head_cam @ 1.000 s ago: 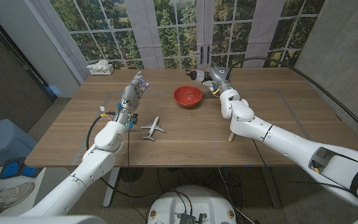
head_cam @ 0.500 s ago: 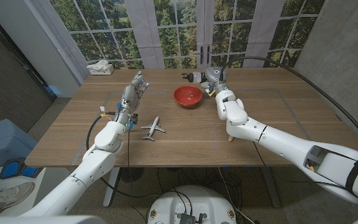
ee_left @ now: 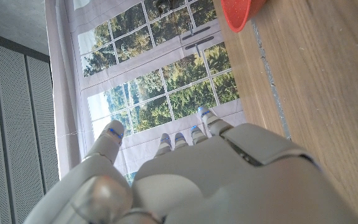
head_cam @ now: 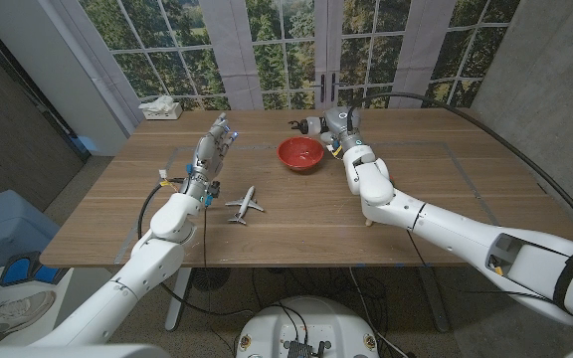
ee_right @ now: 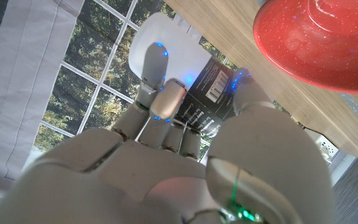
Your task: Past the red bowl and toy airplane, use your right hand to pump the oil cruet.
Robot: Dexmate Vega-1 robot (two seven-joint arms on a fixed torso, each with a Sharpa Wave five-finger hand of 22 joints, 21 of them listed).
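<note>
While reaching past the red bowl [head_cam: 300, 153], right hand [head_cam: 338, 126] clasps the oil cruet [ee_right: 185, 59].

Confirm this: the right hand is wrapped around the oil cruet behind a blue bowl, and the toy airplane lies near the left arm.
Wrong on colour: the head view shows a red bowl. The right hand does grip the oil cruet behind it, and the toy airplane lies near the left arm.
</note>
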